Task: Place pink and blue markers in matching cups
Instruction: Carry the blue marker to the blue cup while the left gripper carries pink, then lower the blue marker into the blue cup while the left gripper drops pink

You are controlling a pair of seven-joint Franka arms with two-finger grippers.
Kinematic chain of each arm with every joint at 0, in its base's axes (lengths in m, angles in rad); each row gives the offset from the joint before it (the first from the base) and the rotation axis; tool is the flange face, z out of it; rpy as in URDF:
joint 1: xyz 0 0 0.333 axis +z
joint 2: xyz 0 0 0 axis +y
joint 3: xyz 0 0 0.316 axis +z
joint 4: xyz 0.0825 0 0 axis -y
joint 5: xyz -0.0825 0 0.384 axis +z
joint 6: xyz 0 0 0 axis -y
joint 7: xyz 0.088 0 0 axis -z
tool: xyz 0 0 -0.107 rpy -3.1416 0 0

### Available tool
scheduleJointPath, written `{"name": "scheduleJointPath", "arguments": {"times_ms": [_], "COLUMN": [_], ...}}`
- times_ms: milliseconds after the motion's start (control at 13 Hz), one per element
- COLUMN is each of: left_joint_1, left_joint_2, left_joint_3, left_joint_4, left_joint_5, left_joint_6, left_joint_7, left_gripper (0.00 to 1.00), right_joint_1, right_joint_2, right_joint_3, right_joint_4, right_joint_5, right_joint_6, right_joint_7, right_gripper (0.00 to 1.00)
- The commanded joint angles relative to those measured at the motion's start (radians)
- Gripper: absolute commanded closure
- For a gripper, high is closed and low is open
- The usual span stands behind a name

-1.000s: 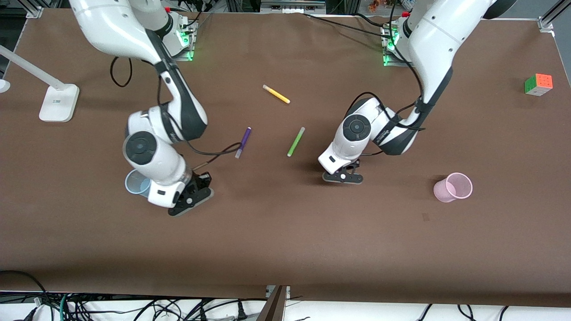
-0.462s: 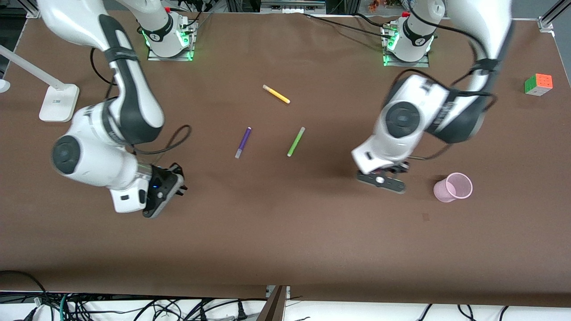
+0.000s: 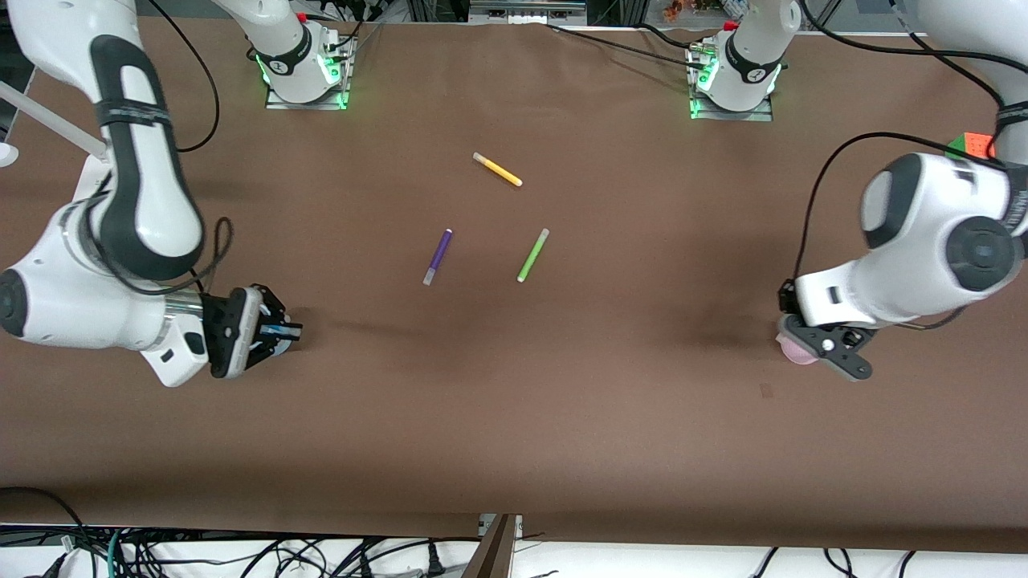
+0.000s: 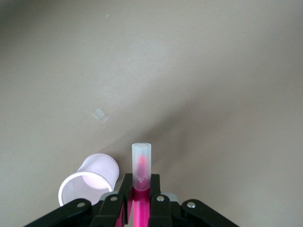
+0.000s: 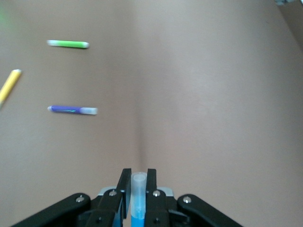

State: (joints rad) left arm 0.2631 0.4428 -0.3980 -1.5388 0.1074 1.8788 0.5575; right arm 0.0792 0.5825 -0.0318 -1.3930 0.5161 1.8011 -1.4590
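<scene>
My left gripper (image 3: 839,357) is shut on the pink marker (image 4: 141,163) and hangs over the light pink cup (image 3: 791,352), which the hand mostly covers. In the left wrist view the gripper (image 4: 141,182) holds the marker with its pale cap end sticking out beside the pink cup (image 4: 90,182). My right gripper (image 3: 283,331) is shut on the blue marker (image 3: 279,330) over the table at the right arm's end. It also shows in the right wrist view (image 5: 138,177), with the marker's pale cap (image 5: 138,184) between the jaws. The light blue cup is mostly hidden.
A purple marker (image 3: 438,256), a lime-green marker (image 3: 532,254) and a yellow marker (image 3: 497,169) lie mid-table, and all three show in the right wrist view. A colour cube (image 3: 973,144) peeks out beside the left arm. A white lamp arm (image 3: 48,120) stands at the right arm's end.
Both arms swung outward with their markers: the left gripper moved to over the pink cup, the right gripper toward its end of the table. The blue cup, visible a second ago, is now mostly hidden.
</scene>
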Motion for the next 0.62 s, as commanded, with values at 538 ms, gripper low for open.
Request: {"name": "scheduleJointPath", "arguments": {"times_ms": [538], "left_joint_1": [0.264], "left_joint_2": [0.141], "left_joint_3": [-0.01], "left_joint_4": [-0.023], "left_joint_5": [-0.382], "left_joint_6": [0.091], "left_joint_7": [0.916], "left_gripper": [1.0], "right_joint_1": [-0.16], "right_joint_2": [0.054], "right_joint_3": [0.01], "right_joint_4": [-0.026], "right_joint_5": [0.231], "right_joint_6": [-0.164], "right_joint_7": [-0.427], "right_gripper": [1.0]}}
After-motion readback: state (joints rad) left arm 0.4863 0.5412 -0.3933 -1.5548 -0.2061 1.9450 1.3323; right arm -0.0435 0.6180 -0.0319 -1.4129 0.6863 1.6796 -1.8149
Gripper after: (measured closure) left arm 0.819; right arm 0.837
